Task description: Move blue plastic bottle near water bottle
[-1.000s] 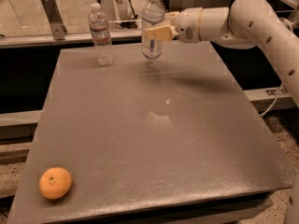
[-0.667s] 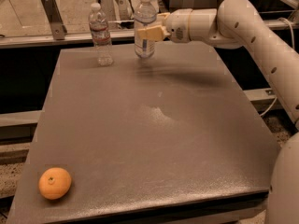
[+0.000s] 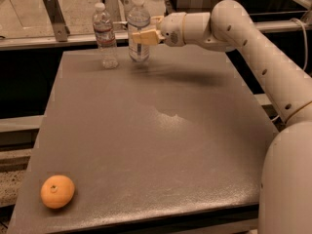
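Observation:
The blue plastic bottle (image 3: 138, 13), wide and clear with a white cap, stands upright at the far edge of the grey table (image 3: 161, 130). My gripper (image 3: 141, 30) reaches in from the right and is shut around its middle, a yellowish finger (image 3: 145, 36) across its front. The bottle's base is at the table surface; I cannot tell if it touches. The water bottle (image 3: 104, 33), slimmer with a reddish label band, stands upright just to its left, with a small gap between them.
An orange (image 3: 57, 191) lies at the table's near left corner. My white arm (image 3: 253, 48) spans the far right side and its base fills the right edge. A ledge with a metal bracket (image 3: 54, 16) runs behind the table.
My gripper has carried the blue plastic bottle leftward along the far edge, closer to the water bottle. The water bottle and the orange have not moved.

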Controlling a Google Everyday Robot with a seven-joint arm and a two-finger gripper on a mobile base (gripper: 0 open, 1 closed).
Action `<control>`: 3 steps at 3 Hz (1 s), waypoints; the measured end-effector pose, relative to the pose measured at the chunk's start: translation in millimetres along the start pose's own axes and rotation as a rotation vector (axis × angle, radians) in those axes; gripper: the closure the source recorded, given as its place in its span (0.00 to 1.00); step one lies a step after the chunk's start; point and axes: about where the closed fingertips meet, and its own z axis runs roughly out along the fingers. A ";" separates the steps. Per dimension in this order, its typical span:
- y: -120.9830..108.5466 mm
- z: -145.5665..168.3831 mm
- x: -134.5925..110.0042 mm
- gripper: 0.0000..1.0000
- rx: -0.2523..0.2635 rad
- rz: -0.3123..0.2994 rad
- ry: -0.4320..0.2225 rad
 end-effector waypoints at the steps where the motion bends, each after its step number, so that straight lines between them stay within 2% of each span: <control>1: 3.5 6.4 4.7 0.82 -0.027 -0.002 0.013; 3: 8.5 12.5 15.1 0.35 -0.064 0.013 0.037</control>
